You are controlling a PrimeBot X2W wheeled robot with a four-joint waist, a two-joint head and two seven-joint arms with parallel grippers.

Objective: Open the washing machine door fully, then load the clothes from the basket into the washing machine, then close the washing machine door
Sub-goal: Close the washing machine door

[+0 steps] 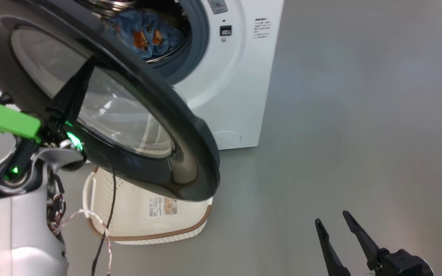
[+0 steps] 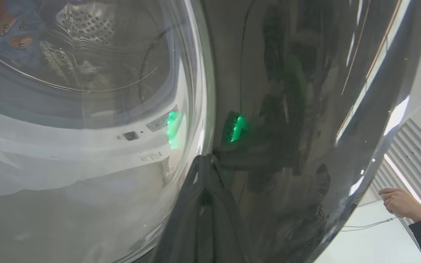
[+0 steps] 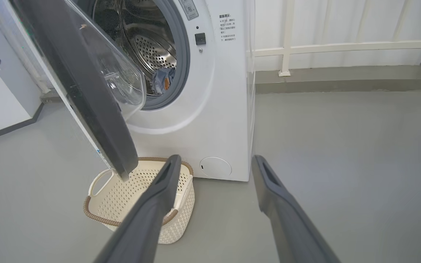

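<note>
Resting tips-together against the outer glass of the half-open washing machine door [image 1: 190,126] at nine o'clock, the left jaws lay nearer it than the parted right jaws at five, the clothes [image 1: 144,32] sitting in the drum [image 3: 152,51] at twelve.

Glossy black-rimmed round glass door [image 1: 190,153] ajar
Blue printed clothes [image 1: 144,34] lie inside the white boxy washing machine [image 1: 236,96]; a cream perforated plastic basket [image 1: 148,226] sits below the door.

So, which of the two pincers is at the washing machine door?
The left pincer: it lies closed against the outer glass of the washing machine door. The right pincer hangs open over the floor, away from it.
</note>
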